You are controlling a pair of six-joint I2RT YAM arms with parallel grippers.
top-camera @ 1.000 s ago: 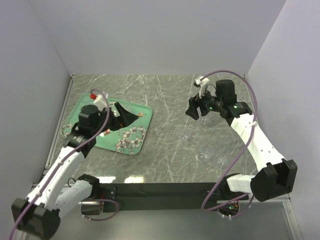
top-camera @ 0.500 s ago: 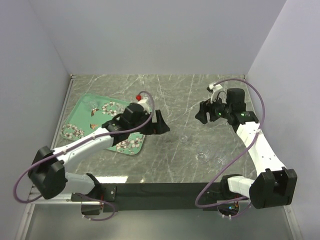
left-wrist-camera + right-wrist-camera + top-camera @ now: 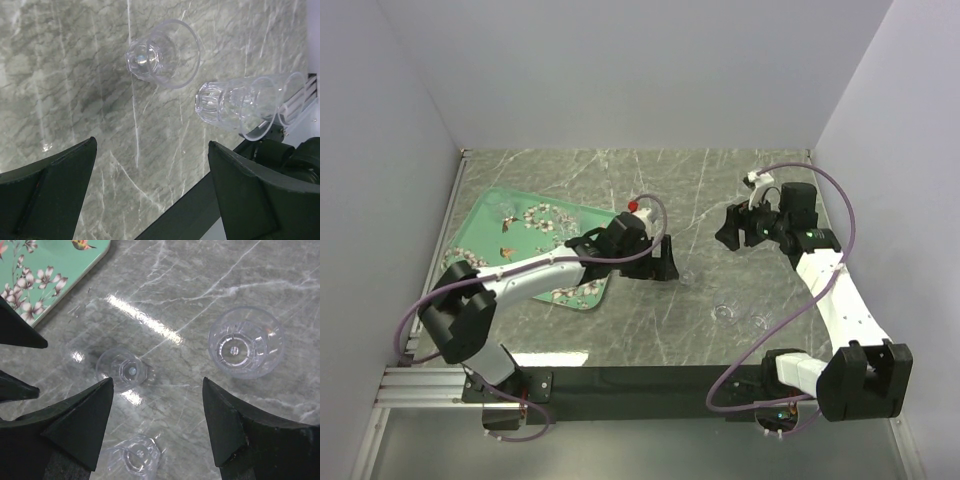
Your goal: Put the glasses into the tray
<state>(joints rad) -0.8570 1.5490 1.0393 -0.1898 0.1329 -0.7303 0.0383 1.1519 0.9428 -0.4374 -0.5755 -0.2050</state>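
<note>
Judging the job partly done: two small clear round-rimmed drinking glasses (image 3: 503, 206) standing in the mint-green rectangular blossom-printed tray (image 3: 480, 236), one in the far left corner and one nearer the right side, and those only faint glints from above, so not certain. Counting three more clear glasses out on the grey marbled table (image 3: 620, 180), right of the tray and apart from it: one glass (image 3: 122, 368) near the tray's corner, a second glass (image 3: 246, 342) well apart from it, a third glass (image 3: 140, 454) low in the right wrist view. Left to do: lifting each and setting it inside the tray. Holding nothing in the left gripper (image 3: 669, 259), fingers spread wide, poised just past the tray's right edge near the closest glass. Holding nothing in the right gripper (image 3: 726, 229) either, slightly less wide, hovering over the table farther right. Hard to separate in the left wrist view: two glasses overlapping, perhaps a third rim behind. Cannot tell rim-up from rim-down on any. Covering part of the tray: the left arm (image 3: 535, 275), so possibly more glasses unseen beneath. Nearly lost against the marble from above, those on the table.
</note>
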